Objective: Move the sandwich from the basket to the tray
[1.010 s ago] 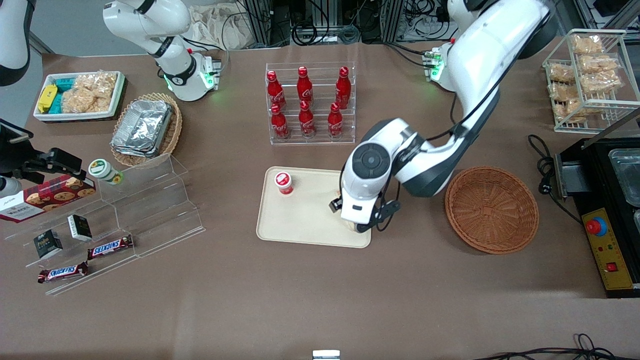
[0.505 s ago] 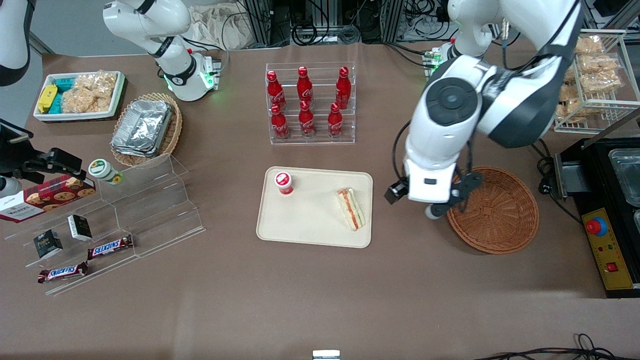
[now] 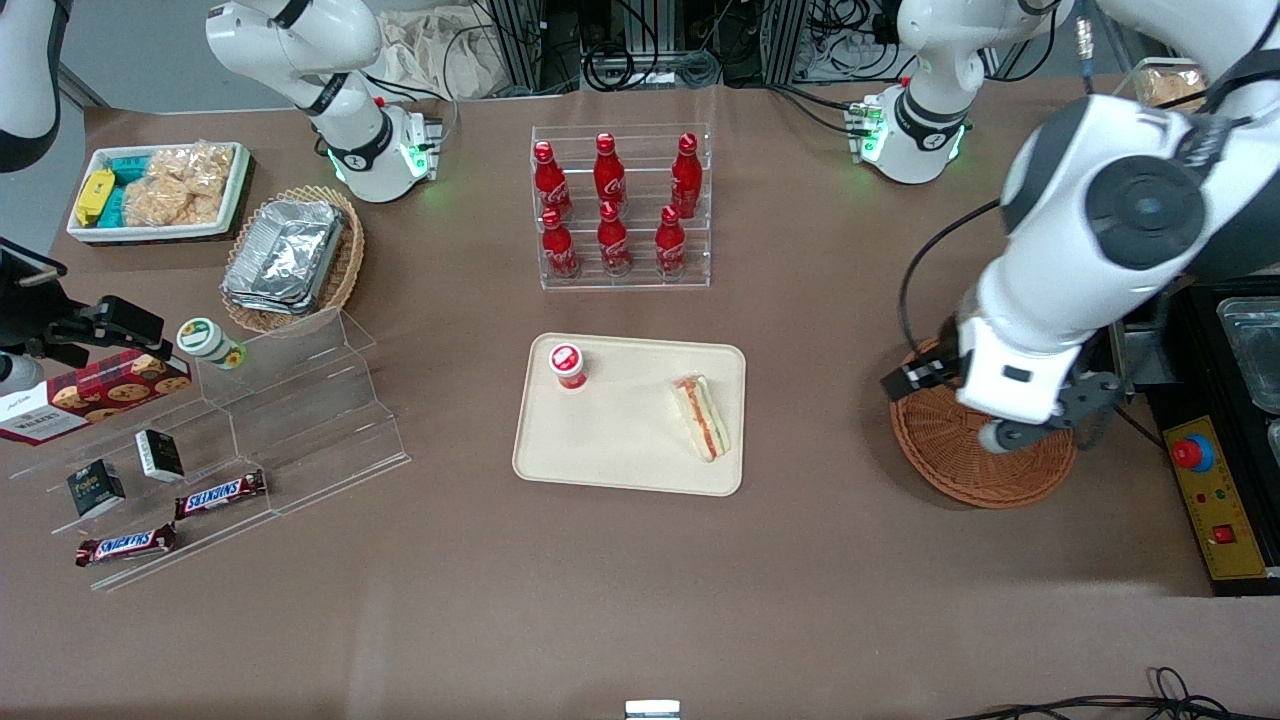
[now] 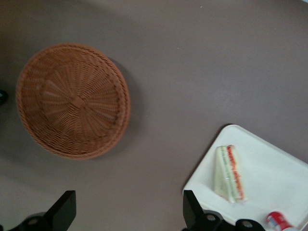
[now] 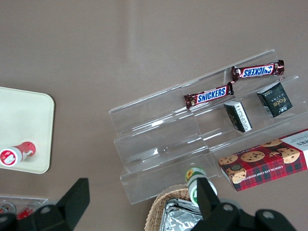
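The sandwich (image 3: 700, 418), a pale wedge with red and green filling, lies on the beige tray (image 3: 620, 445) near the edge that faces the basket. The round orange-brown wicker basket (image 3: 955, 472) holds nothing and is partly covered by my arm in the front view. My gripper (image 3: 1008, 432) hangs high over the basket, well away from the tray. In the left wrist view its gripper (image 4: 128, 214) is open with only brown table between the fingers (image 4: 65, 211). That view also shows the basket (image 4: 72, 101), the sandwich (image 4: 230, 173) and the tray (image 4: 281, 168).
A small red-capped bottle (image 3: 567, 365) stands on the tray. An acrylic rack of red bottles (image 3: 620, 205) sits farther from the front camera. A black control box with a red button (image 3: 1205, 470) and a wire snack rack (image 3: 1180, 160) stand at the working arm's end.
A second ago my gripper was low over the tray, covering the sandwich. It has let go, risen and swung to above the basket; the sandwich stays on the tray.
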Available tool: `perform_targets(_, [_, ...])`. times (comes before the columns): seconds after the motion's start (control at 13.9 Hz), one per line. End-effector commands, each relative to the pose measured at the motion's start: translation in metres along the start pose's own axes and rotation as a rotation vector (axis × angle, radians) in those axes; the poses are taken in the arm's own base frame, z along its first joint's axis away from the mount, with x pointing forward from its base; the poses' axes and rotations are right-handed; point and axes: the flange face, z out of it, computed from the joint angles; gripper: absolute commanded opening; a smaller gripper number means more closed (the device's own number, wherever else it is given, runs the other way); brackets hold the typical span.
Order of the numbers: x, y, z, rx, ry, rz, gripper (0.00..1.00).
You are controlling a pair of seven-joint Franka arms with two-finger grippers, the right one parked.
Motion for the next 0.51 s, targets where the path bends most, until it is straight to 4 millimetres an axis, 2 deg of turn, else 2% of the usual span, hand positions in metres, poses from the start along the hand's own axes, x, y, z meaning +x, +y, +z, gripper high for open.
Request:
perform_targets(0.0, [-0.002, -0.045, -0.017, 0.018, -0.011, 0.092, 1.0])
perform_targets(0.07, [0.003, -0.068, -0.023, 0.013, -0.011, 0.116, 1.0])
perform_targets(0.22, [0.0, -0.112, -0.028, -0.01, -0.017, 0.191, 1.0])
perform_targets(0.36, [-0.007, -0.143, -0.034, -0.015, 0.0, 0.231, 1.0])
perform_targets(0.43, [-0.012, -0.15, -0.037, -0.021, 0.019, 0.246, 1.0])
